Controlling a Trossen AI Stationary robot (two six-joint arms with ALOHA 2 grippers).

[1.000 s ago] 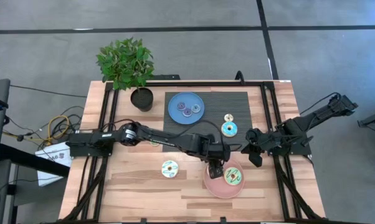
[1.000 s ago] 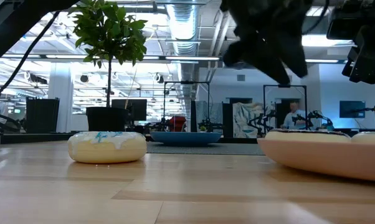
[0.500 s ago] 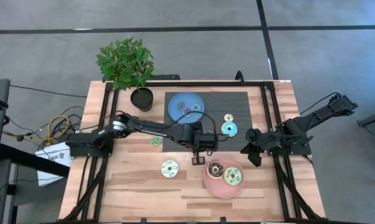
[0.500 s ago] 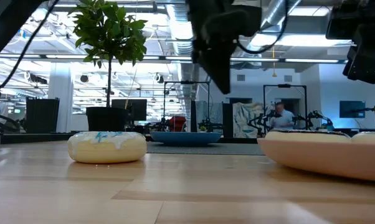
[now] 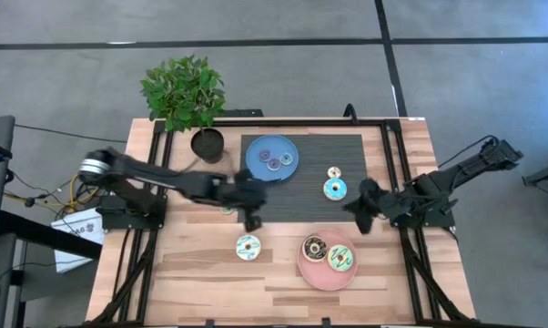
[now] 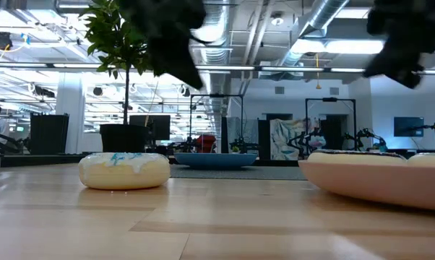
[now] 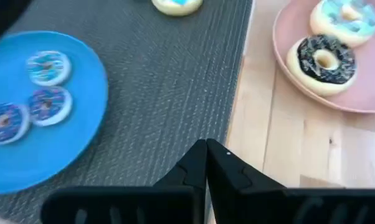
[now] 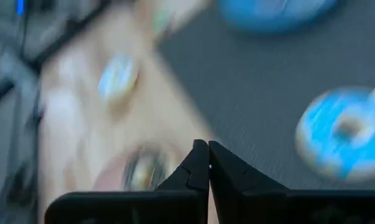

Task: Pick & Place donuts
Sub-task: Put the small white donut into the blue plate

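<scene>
The pink plate (image 5: pixel 307 271) carries a dark brown donut (image 5: pixel 315 248) and a light blue one (image 5: pixel 339 259); the left wrist view shows both, dark brown (image 7: pixel 324 59) and light blue (image 7: pixel 346 15). A cream donut (image 5: pixel 248 246) lies flat on the wood, also in the low view (image 6: pixel 123 170). A light blue donut (image 5: pixel 334 189) and a tiny beige one (image 5: pixel 334 171) lie on the dark mat. Three tiny donuts sit on the blue plate (image 5: pixel 256 164). My left gripper (image 5: pixel 253 221) hangs shut and empty above the mat's near left corner. My right gripper (image 5: pixel 356 208), shut (image 8: pixel 207 155), hovers near the light blue donut (image 8: pixel 343 134).
A potted plant (image 5: pixel 185 96) stands at the far left corner, its black pot (image 5: pixel 207 144) beside the blue plate. The dark mat (image 5: pixel 347 150) covers the far middle. Black frame rails (image 5: pixel 156 173) run along both sides. Bare wood (image 5: pixel 192 264) lies near left.
My left gripper has risen from the pink plate, where the dark brown donut now lies, and swung fast toward the table's left, ending over the mat's near left corner. My right gripper has moved a little toward the far edge and the light blue donut on the mat.
</scene>
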